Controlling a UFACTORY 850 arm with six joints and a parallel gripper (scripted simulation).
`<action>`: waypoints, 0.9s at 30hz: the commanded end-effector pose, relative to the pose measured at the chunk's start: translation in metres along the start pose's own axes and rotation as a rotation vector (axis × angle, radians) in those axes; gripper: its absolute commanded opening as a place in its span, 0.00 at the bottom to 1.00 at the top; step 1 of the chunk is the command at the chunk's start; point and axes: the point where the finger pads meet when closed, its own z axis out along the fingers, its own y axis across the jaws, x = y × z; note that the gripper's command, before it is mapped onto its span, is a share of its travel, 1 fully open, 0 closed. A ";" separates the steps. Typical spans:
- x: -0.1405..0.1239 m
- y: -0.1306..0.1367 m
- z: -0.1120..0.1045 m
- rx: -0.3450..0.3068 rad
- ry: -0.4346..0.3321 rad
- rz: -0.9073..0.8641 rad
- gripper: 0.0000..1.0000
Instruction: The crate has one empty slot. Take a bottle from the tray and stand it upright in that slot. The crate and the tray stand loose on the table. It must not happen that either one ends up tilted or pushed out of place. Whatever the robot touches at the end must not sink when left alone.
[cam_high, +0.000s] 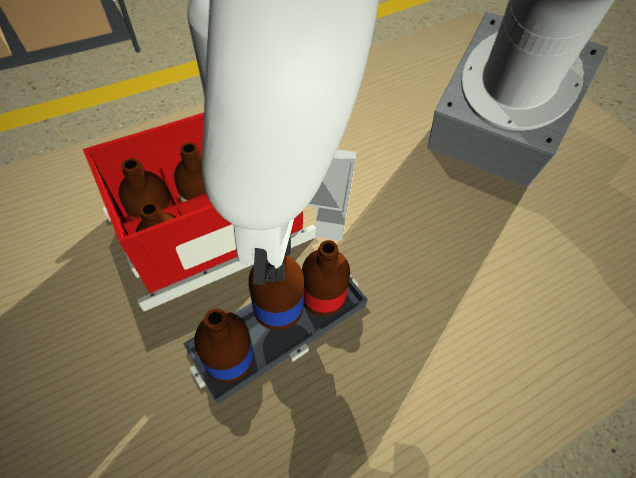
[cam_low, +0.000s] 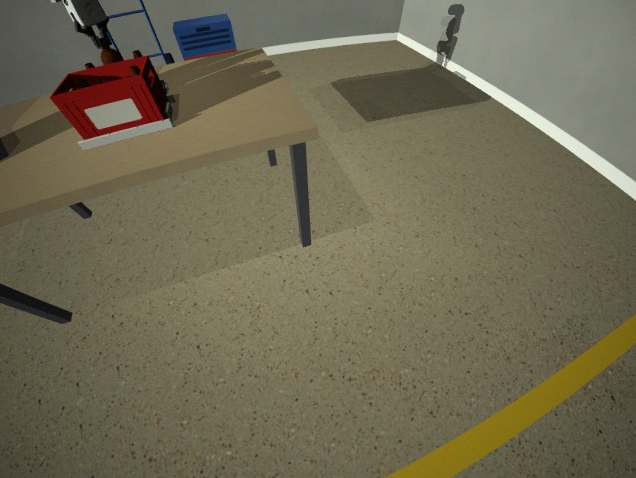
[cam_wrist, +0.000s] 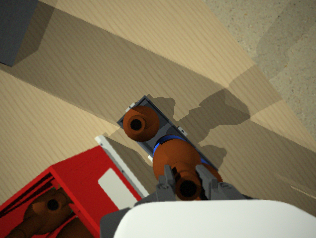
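Observation:
My gripper (cam_high: 269, 269) is shut on the neck of a brown bottle with a blue band (cam_high: 277, 298) and holds it lifted above the middle of the grey tray (cam_high: 280, 344). The wrist view shows the fingers on either side of the bottle's mouth. A second blue-banded bottle (cam_high: 223, 344) stands at the tray's near end, and a red-banded bottle (cam_high: 325, 282) at its far end. The red crate (cam_high: 169, 210) stands just behind the tray and holds more than three brown bottles (cam_high: 141, 187). The arm hides the crate's right part.
The arm's grey base block (cam_high: 514, 107) stands at the back right of the table. In the exterior view the crate (cam_low: 110, 100) sits near the table's far left, with a table edge to its right.

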 end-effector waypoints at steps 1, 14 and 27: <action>-0.001 0.001 -0.005 -0.001 -0.001 0.000 0.00; -0.001 0.001 -0.015 -0.001 -0.001 0.000 0.00; -0.001 0.001 -0.017 -0.001 -0.001 0.000 0.00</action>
